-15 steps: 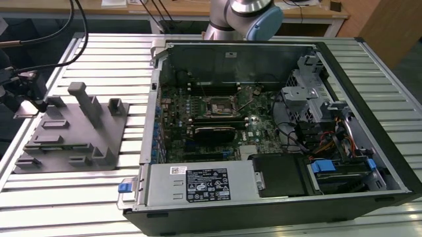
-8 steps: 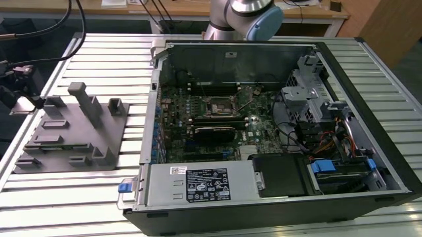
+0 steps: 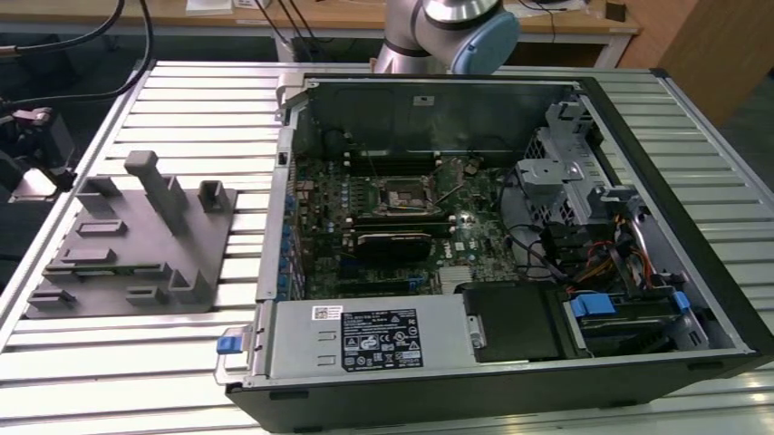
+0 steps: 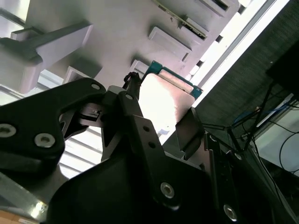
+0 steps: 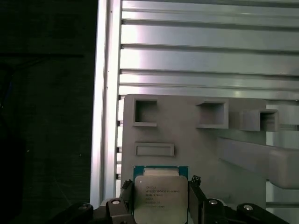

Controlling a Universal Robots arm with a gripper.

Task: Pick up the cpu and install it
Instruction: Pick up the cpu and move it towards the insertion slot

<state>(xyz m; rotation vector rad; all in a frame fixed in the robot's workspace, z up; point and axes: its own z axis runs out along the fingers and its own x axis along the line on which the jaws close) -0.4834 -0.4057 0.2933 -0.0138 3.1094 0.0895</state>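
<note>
Cpu: pale metal top, green rim, clamped edge-on between the two dark fingers of the claw in the first wrist view. The claw is narrowed onto it, one finger against each of two opposite sides. In the second wrist view the same chip sits between the finger tips, its green edge showing at the far end.

Beyond the chip in both wrist views: grey plastic block with square pockets and raised posts. Whether the chip touches the block, I cannot tell. The block rests on the ribbed metal worktop, close to its edge; dark floor past that edge.

Exterior view: grey block lies flat on the worktop, on the exterior view's left of the open computer case, just beside it. The case lies on its side with the panel off and the motherboard exposed. A square socket sits near the board's middle, with a dark ribbed module just beside it. Silver power supply along the case's near side. Arm with its blue-capped joint stands behind the case's far wall.
</note>
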